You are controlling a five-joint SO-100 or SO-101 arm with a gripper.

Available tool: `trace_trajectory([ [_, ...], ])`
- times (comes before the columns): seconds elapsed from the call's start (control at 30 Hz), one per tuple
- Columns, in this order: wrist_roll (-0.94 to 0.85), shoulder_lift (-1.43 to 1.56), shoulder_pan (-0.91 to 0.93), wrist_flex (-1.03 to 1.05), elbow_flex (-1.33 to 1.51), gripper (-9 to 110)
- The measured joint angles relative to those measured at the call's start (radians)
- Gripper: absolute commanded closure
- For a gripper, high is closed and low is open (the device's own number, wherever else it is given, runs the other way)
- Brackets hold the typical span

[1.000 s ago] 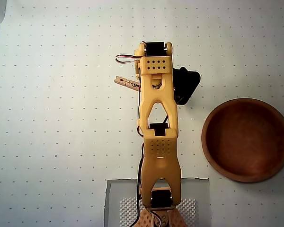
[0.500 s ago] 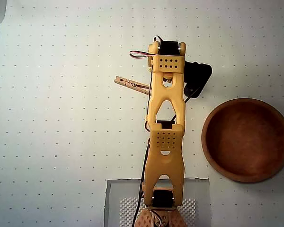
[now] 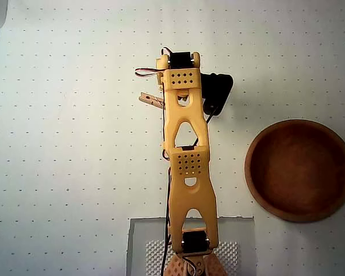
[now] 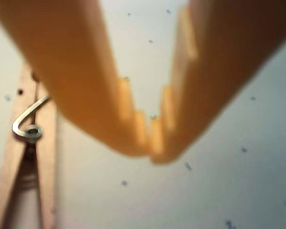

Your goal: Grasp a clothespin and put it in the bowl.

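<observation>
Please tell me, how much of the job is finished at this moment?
Nothing is delivered: the wooden bowl is empty. The wrist view shows the gripper with fingertips touching, holding nothing; the clothespin lies flat on the table beside it, ungrasped. In hand is lining up over the clothespin. Left: open, grasp, carry it to the bowl, release.

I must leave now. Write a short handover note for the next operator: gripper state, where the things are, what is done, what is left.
Gripper: fingertips touching in the wrist view, shut on nothing, low over the table.
Clothespin: lies flat on the table, just left of the fingertips in the wrist view, not held. In the overhead view the arm covers part of it.
Bowl: right of the arm in the overhead view, empty.
Done: nothing delivered.
Left: open, line up over the clothespin, grasp, carry it to the bowl, release.
</observation>
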Motion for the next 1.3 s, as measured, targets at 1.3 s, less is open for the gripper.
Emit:
trace_trajectory([
  [1.3,0.216,0.000,-0.147,0.000,-0.071,84],
])
